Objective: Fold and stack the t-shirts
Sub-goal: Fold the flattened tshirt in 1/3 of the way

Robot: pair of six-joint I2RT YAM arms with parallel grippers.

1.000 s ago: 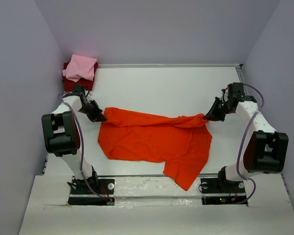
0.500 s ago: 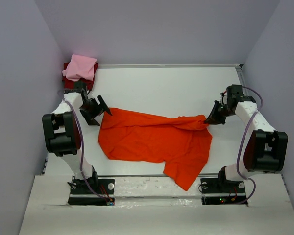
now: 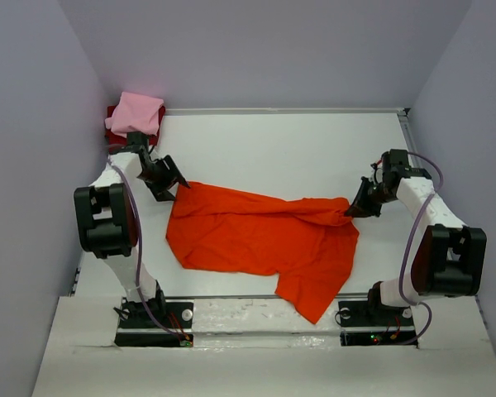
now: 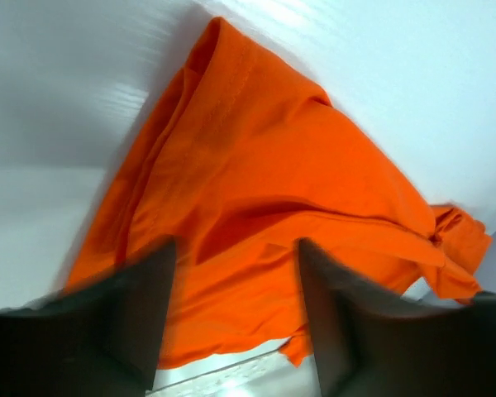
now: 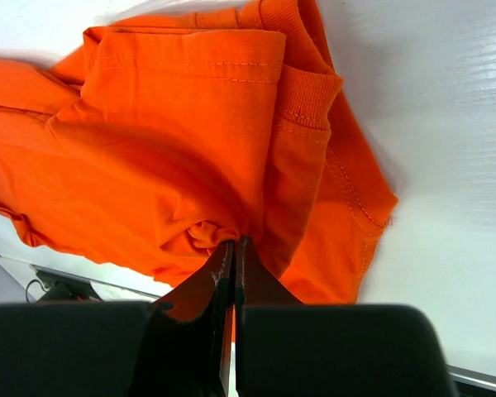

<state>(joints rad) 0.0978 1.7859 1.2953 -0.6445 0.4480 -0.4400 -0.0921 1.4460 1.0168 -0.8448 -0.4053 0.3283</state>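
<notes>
White table (image 3: 281, 141) walled in pale lilac. Orange shirt (image 3: 256, 236) lies rumpled and spread across its near half, between the two arms. Pink shirt (image 3: 138, 113) sits folded on a dark red shirt (image 3: 114, 135) in the far left corner. Right gripper (image 3: 353, 207) pinches the orange shirt's bunched right end. Left gripper (image 3: 167, 177), jaws spread, hangs just beside its far left corner, holding nothing.

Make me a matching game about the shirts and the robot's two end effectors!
Things:
1. orange t-shirt
2. pink t-shirt
3. left end effector
4. right end effector

States:
A. folded, in the far left corner
B. open, holding nothing
C. shut on the orange t-shirt
D. lying rumpled in the middle

Pairs: 1-D, 2-A, 3-B, 4-C
</notes>
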